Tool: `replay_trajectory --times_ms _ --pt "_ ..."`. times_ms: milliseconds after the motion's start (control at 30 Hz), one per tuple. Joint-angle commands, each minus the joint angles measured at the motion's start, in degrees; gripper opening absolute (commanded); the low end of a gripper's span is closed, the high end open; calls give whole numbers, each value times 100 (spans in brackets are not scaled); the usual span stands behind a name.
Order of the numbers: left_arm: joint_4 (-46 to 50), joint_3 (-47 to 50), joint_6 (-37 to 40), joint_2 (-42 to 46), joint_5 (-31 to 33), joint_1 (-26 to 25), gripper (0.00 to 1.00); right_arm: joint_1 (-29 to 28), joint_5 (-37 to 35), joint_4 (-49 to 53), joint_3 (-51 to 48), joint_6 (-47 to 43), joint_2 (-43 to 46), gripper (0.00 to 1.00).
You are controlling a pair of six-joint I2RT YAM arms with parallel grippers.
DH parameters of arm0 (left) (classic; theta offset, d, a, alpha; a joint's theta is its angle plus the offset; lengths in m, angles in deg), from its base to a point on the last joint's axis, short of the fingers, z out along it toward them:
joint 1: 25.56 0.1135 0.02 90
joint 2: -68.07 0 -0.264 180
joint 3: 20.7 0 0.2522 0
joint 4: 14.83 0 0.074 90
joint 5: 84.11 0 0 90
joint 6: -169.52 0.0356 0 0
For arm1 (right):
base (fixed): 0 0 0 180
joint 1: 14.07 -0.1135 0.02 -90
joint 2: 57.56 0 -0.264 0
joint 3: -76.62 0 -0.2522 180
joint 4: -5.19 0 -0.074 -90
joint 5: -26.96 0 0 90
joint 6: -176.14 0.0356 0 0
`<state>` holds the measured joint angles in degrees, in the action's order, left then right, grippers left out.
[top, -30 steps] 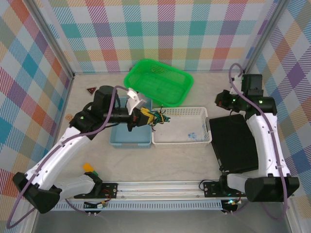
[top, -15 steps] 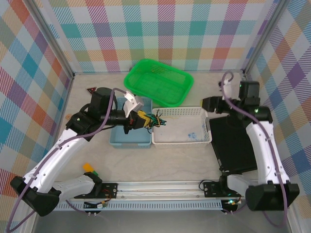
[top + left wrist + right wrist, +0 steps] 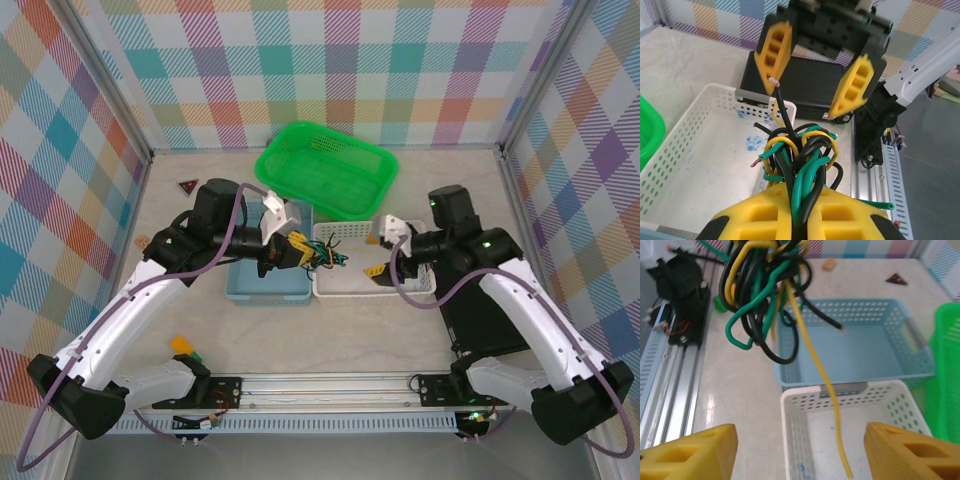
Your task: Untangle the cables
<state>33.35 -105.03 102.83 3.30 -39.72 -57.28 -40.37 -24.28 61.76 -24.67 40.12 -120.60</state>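
Your left gripper (image 3: 297,249) stays pinched on the cables (image 3: 324,256), a black, green and yellow knot held above the seam between the blue basket (image 3: 262,294) and the white basket (image 3: 350,291); your right gripper (image 3: 384,251) has swung in from the far right corner, jaws now spread, facing the knot without touching it; one yellow strand (image 3: 812,355) hangs over the white basket; pale table (image 3: 330,340), checked walls (image 3: 300,60).
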Motion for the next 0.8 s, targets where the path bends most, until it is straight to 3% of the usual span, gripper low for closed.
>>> replay_trajectory --times_ms 0,133,367,433,533,767 --pt "-57 -48 292 -14 -446 34 0 -265 -251 66 242 -613 -118 61" --pt "-53 -51 365 -14 -586 26 0 -565 -562 31 425 -678 -357 51" --pt "-19 -35 363 -75 -666 30 0 -748 -505 -179 528 -558 -489 35" --pt "-67 6 332 -89 -673 11 0 -783 -544 -259 512 -524 -492 25" --pt "-68 16 314 -114 -679 0 0 -797 -679 -531 455 -286 -446 0" --pt "161 44 264 -100 -714 1 0 -674 -2546 -1626 178 1819 -335 0"
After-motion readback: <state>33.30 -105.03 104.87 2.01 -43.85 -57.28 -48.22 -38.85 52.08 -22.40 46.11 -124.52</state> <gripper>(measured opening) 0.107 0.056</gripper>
